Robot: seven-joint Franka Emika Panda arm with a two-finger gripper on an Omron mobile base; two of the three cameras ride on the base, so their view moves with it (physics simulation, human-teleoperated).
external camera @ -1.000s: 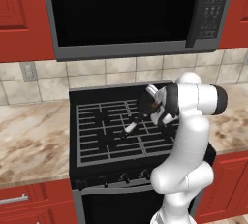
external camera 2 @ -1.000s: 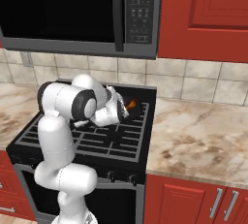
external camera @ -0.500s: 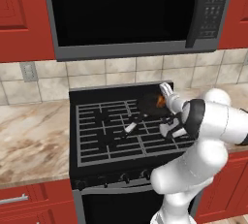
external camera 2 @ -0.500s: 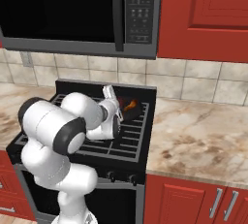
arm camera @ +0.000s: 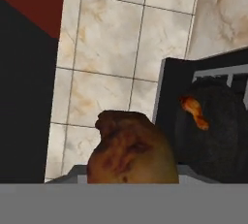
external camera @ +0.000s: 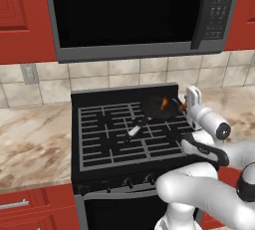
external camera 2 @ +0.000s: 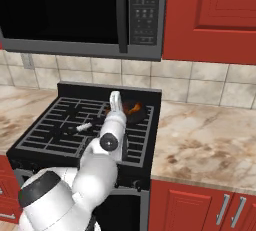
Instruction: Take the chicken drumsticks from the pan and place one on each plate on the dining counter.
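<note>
Up at the back right of the stove (external camera: pixel 124 139), the pan (external camera: pixel 160 107) is sitting on the grate, its black handle reaching toward the front left and ending in a pale tip. One drumstick (external camera: pixel 164 103) is lying inside the pan, showing as an orange streak on the dark surface; from the right base camera it is glowing orange in the pan (external camera 2: pixel 131 111) just beyond the arm, and the same drumstick (arm camera: pixel 194 111) is lying small against the pan (arm camera: pixel 218 131) in the hand camera.

Closer in, a second drumstick (arm camera: pixel 131 152) is looming large and brown at the bottom of the hand camera, right where the fingertips would be rising. It is hiding them, so I cannot tell for certain how the jaws are standing, though the piece is sitting between them and looks gripped.

From the left, the gripper (external camera: pixel 191 96) is hanging at the right edge of the pan, above the stove's back right corner, and a speck of orange is showing at its tip. From the right, the gripper (external camera 2: pixel 115 97) is pointing up and back toward the tiled wall (external camera 2: pixel 200 87), under the microwave (external camera: pixel 134 15). Marbled counter (external camera 2: pixel 205 145) is running off to either side of the stove.
</note>
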